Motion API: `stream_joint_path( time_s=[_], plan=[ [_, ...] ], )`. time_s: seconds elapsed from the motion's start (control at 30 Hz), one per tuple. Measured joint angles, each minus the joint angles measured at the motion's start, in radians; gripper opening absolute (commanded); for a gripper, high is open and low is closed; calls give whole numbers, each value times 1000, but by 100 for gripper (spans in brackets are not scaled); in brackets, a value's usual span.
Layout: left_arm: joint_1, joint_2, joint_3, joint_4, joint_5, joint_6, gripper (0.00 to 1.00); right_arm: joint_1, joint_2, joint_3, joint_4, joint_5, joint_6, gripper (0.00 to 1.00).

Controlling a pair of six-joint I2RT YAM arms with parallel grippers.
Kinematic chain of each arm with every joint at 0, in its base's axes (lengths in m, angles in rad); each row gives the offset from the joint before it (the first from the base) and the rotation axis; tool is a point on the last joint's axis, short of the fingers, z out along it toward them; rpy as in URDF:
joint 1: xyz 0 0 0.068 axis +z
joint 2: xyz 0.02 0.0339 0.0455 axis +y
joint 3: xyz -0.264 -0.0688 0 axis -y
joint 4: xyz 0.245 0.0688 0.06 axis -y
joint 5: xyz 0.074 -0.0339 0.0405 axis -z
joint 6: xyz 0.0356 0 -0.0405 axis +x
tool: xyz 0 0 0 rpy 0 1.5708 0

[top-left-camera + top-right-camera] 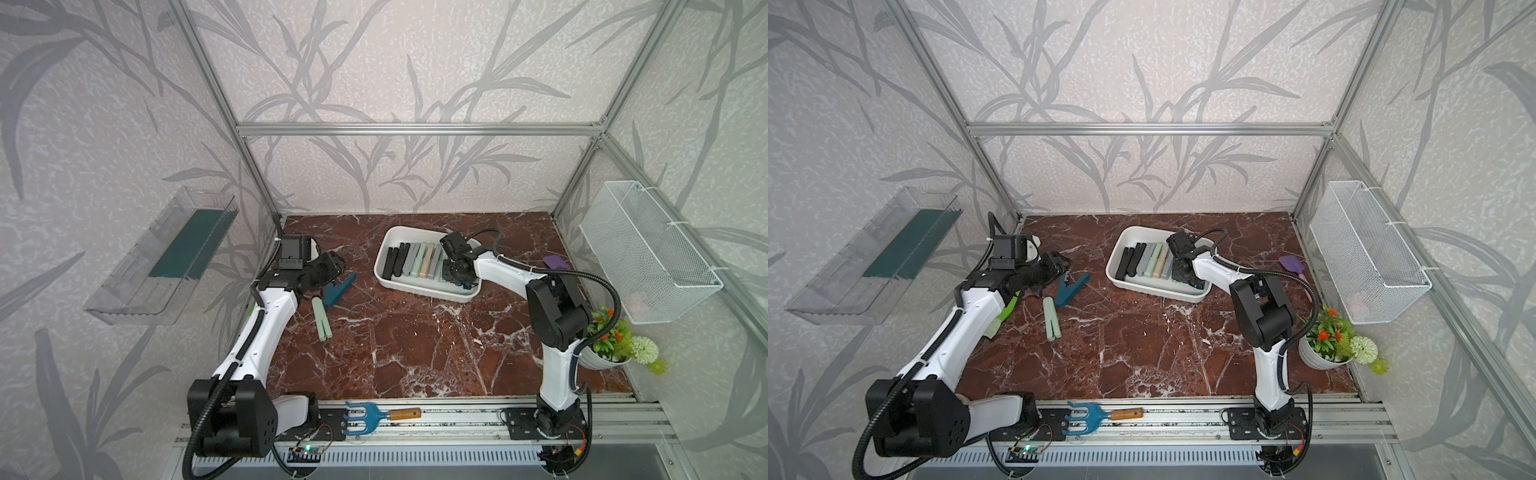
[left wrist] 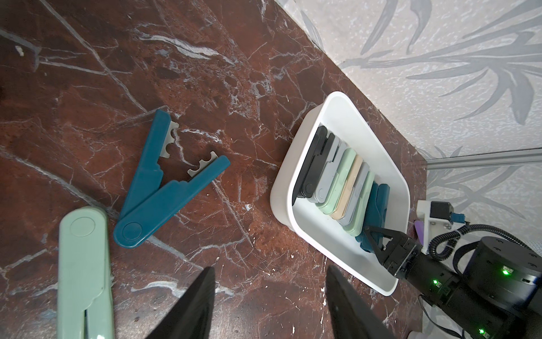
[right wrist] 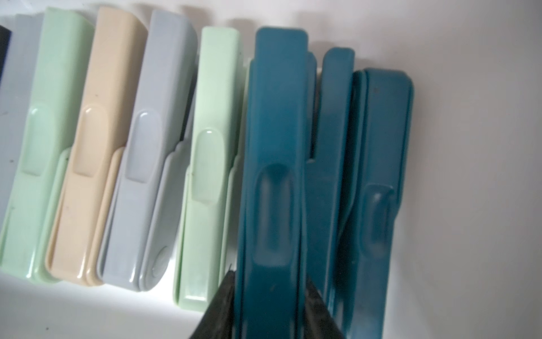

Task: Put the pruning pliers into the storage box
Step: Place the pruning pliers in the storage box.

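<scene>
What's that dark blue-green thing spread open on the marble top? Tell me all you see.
These dark teal pruning pliers look like smooth plastic: two flat arms joined at a round pivot, spread in a V, with pale grey notched inserts inside the tips. They lie flat on the marble table, close beside a closed mint green pair, apart from the white storage box. Nothing grips them.

A white shallow plastic storage box (image 1: 419, 289) at the counter's (image 1: 415, 353) twelve o'clock holds a leaning row of folded slim pruning pliers (image 1: 417, 259); a splayed teal pair (image 1: 338, 289) and folded mint pair (image 1: 322, 318) lie at nine o'clock.
</scene>
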State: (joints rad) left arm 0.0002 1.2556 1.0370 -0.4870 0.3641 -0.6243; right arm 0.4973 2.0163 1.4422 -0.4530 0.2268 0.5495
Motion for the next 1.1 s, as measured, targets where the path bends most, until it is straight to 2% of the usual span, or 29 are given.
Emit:
stream_joint_path(
  time_s=[0.33, 0.6, 1.1],
  plan=[
    [0, 0, 0, 0, 2, -3, 60, -4, 15, 1, 42, -12, 4, 1],
    [0, 3, 0, 1, 10, -3, 60, -6, 15, 1, 45, -18, 11, 21],
    [0, 2, 0, 0, 11, -3, 60, -7, 14, 1, 48, -19, 19, 42]
  ],
)
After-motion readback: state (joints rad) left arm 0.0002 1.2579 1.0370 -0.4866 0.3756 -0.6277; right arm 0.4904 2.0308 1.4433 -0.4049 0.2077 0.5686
